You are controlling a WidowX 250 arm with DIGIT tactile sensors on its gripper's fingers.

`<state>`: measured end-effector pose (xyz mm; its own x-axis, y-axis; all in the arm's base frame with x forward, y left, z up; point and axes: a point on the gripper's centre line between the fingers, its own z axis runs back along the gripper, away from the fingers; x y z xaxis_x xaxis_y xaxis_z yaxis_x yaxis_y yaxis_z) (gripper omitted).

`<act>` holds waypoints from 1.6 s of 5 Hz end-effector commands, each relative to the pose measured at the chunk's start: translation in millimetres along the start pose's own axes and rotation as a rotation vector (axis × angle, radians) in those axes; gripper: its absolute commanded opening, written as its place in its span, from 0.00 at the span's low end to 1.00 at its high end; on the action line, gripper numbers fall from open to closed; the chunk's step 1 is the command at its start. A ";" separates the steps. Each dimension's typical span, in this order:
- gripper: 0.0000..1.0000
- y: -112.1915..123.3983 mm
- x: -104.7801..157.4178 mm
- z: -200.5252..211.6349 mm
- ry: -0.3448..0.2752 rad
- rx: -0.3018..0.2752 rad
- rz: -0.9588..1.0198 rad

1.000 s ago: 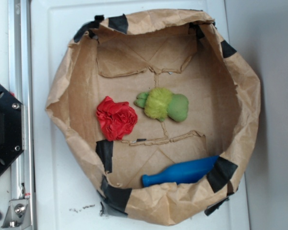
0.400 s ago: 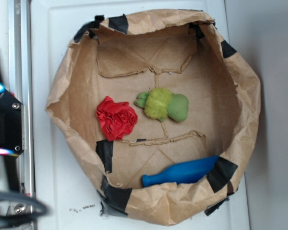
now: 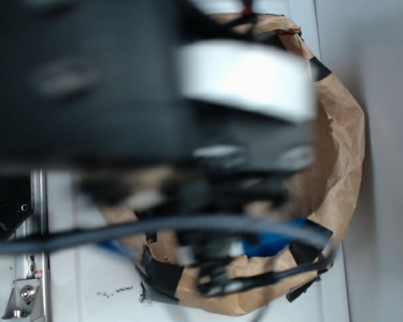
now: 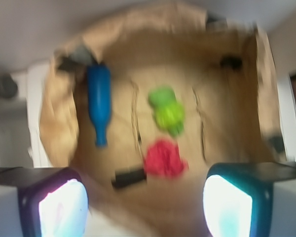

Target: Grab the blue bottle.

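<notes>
The jaws are wide apart, up above the paper bag (image 4: 54, 133), where the blue bottle (image 4: 99, 98) lies flat

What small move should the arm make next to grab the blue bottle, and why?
Probably shift the gripper toward the blue bottle and lower it. In the wrist view the jaws stand wide open and empty, above the paper bowl, while the bottle lies off to the left against the wall, apart from the red flower.
</notes>
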<state>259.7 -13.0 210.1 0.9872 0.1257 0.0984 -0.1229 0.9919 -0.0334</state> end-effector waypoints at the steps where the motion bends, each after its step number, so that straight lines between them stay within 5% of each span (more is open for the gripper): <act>1: 1.00 38.6 13.1 -37.3 -0.152 -0.233 -0.291; 2: 1.00 47.1 3.9 -50.7 -0.113 -0.232 -0.426; 3: 1.00 43.9 23.2 -60.4 -0.084 -0.135 -0.347; 4: 1.00 15.5 31.9 -83.2 -0.058 -0.025 -0.393; 5: 1.00 -7.8 42.7 -101.8 -0.089 -0.007 -0.456; 6: 1.00 -30.1 12.6 -108.5 -0.154 0.015 -0.585; 8: 1.00 -24.8 -3.3 -105.8 -0.222 -0.145 -0.559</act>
<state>268.0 -36.6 90.2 0.8713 -0.3886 0.2997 0.4274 0.9010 -0.0743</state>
